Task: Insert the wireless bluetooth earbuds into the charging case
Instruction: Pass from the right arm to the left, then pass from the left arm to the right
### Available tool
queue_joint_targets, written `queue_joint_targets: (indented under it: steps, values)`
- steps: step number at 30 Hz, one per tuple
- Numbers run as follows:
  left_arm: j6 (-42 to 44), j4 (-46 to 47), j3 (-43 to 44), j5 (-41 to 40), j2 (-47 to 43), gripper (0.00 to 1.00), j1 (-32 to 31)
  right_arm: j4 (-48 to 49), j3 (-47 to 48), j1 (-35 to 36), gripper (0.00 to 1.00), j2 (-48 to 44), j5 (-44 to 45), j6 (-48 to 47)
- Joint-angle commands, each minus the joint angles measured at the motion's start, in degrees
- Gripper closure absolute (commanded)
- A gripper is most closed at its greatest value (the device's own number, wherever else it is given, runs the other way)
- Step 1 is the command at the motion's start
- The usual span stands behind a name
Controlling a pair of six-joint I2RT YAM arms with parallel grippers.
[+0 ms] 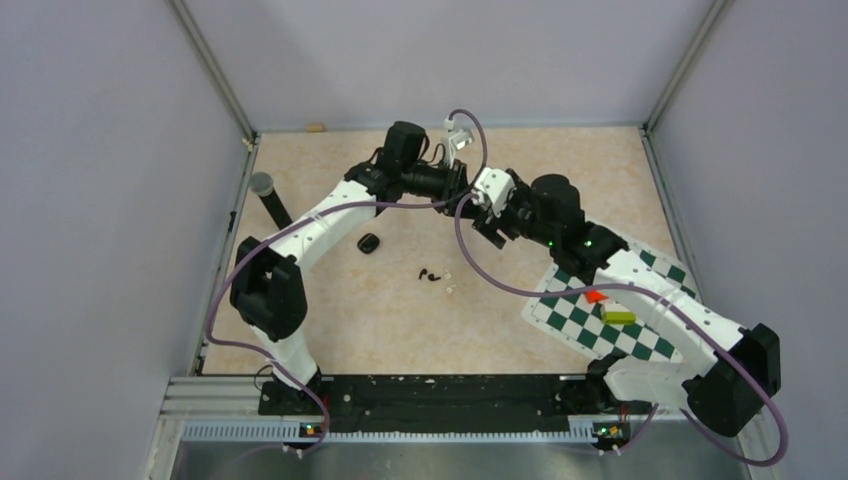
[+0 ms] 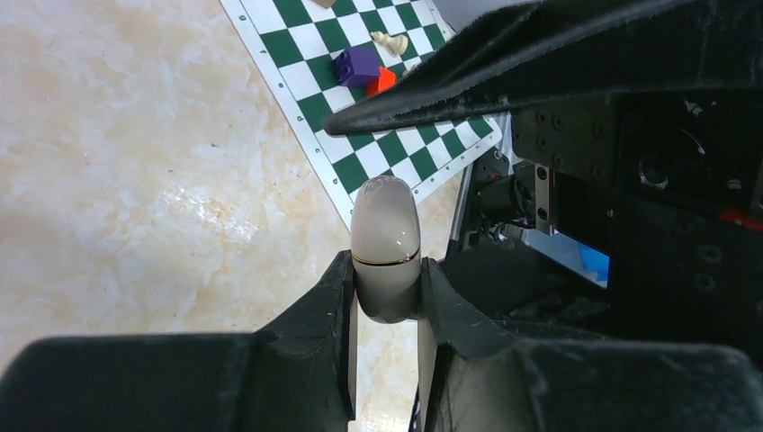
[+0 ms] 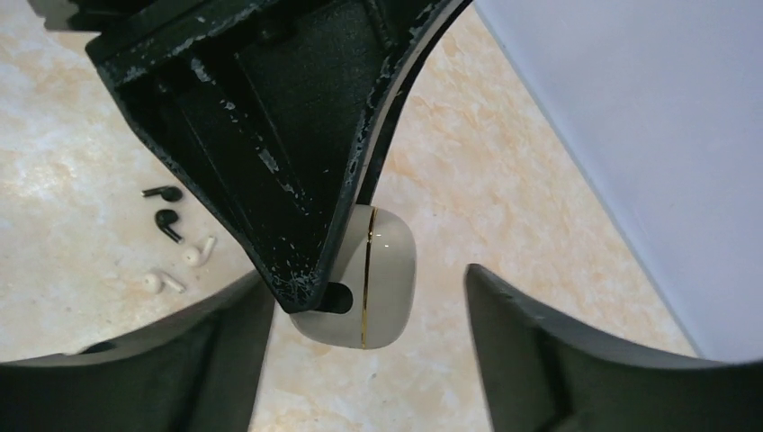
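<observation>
My left gripper [image 2: 387, 288] is shut on a white rounded case [image 2: 385, 238] with a thin gold seam and holds it above the table. My right gripper [image 3: 367, 283] is open, its jaws on either side of that white case [image 3: 387, 279] without touching it. Both grippers meet at the table's far middle [image 1: 470, 195]. The black charging case [image 1: 368, 243] lies on the table, apart from both grippers. The two black earbuds [image 1: 430, 273] lie loose on the table, also seen in the right wrist view [image 3: 165, 209].
Two white earbuds [image 3: 180, 267] lie beside the black ones. A green-and-white chessboard mat [image 1: 575, 325] at the right carries a red block [image 1: 596, 296] and a yellow-green block [image 1: 618, 316]. A black post with a grey top [image 1: 265, 190] stands at the left.
</observation>
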Motion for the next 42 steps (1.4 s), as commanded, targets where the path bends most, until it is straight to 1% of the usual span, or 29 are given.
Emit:
queue_joint_targets:
  steps: [1, 2, 4, 7, 11, 13, 15, 20, 24, 28, 31, 36, 38, 42]
  values:
    - [4.35, -1.43, 1.03, 2.07, -2.43, 0.9, 0.04, 0.19, 3.32, 0.45, 0.17, -0.37, -0.85, 1.09]
    - [5.66, -2.53, 1.19, 2.15, -3.09, 0.9, 0.34, -1.85, 4.25, 0.41, 0.08, -0.4, -2.15, 1.06]
    - [8.83, -4.88, 1.35, 2.07, -4.28, 0.9, 1.16, -6.63, 6.12, 0.0, 0.02, -0.4, -7.92, 0.37]
    - [15.28, -10.1, 1.99, 2.25, -5.96, 0.9, 3.0, -13.34, 9.26, -1.9, 0.01, -0.7, -18.18, -0.03]
    - [30.95, -20.21, 2.89, 2.49, -8.38, 0.9, 4.52, -19.63, 12.44, -6.93, 0.03, -0.32, -34.17, 1.14]
    - [36.23, -24.08, 2.36, 3.61, -9.45, 0.9, 4.53, -21.03, 12.88, -9.35, 0.05, 0.28, -40.67, 2.03]
    - [39.28, -26.01, 1.03, 5.36, -10.87, 0.9, 4.48, -21.0, 12.87, -10.79, 0.06, 1.6, -44.68, 3.12]
    - [41.48, -25.3, -3.01, 6.88, -13.91, 0.89, 4.34, -20.9, 12.8, -11.21, 0.13, 7.73, -50.79, 4.81]
    - [42.79, -25.2, -4.98, 7.41, -14.79, 0.89, 3.48, -20.95, 13.04, -11.15, 0.14, 11.67, -56.41, 5.92]
    - [43.28, -25.18, -5.94, 5.38, -13.9, 0.89, 1.71, -20.95, 12.69, -11.08, 0.16, 12.14, -60.88, 5.91]
    - [43.18, -25.28, -6.02, 4.86, -12.39, 0.9, 0.44, -19.75, 12.01, -11.11, 0.18, 11.42, -61.23, 6.42]
    - [41.64, -25.2, -4.78, 6.04, -9.68, 0.9, -0.63, -14.13, 8.83, -10.82, 0.26, 9.5, -59.03, 8.9]
    - [41.3, -25.2, -4.37, 6.58, -8.91, 0.9, -0.73, -13.98, 8.67, -10.7, 0.29, 9.34, -58.63, 8.9]
    - [40.39, -24.92, -3.94, 7.17, -7.93, 0.91, -0.84, -13.98, 8.41, -10.17, 0.38, 9.05, -57.5, 8.26]
